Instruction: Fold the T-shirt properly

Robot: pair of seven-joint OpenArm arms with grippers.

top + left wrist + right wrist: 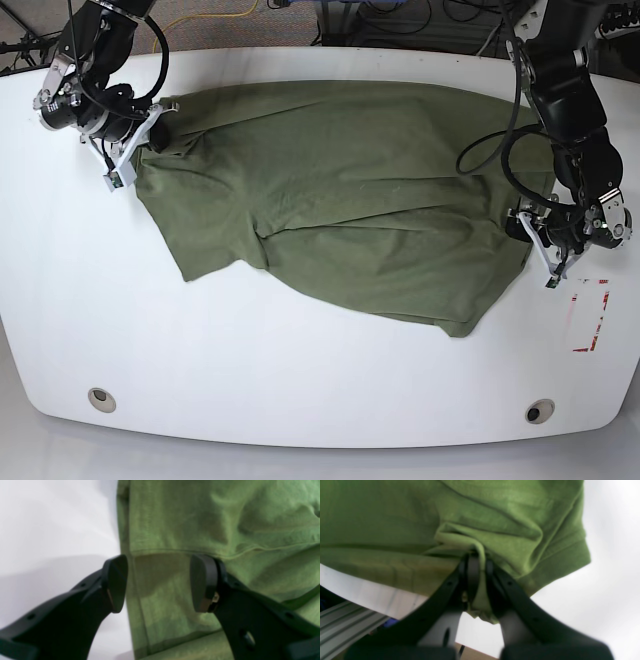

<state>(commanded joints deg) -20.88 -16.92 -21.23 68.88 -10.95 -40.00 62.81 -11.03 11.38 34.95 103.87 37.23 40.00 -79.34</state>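
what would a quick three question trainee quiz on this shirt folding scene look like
1. True or false: the right gripper is shut on the T-shirt.
2. The left gripper is: A) open, B) shut on cloth, C) out of view.
3. What color is the table?

Key: 1 true. 2 A, its jaws stand apart at the shirt's edge. 3 white.
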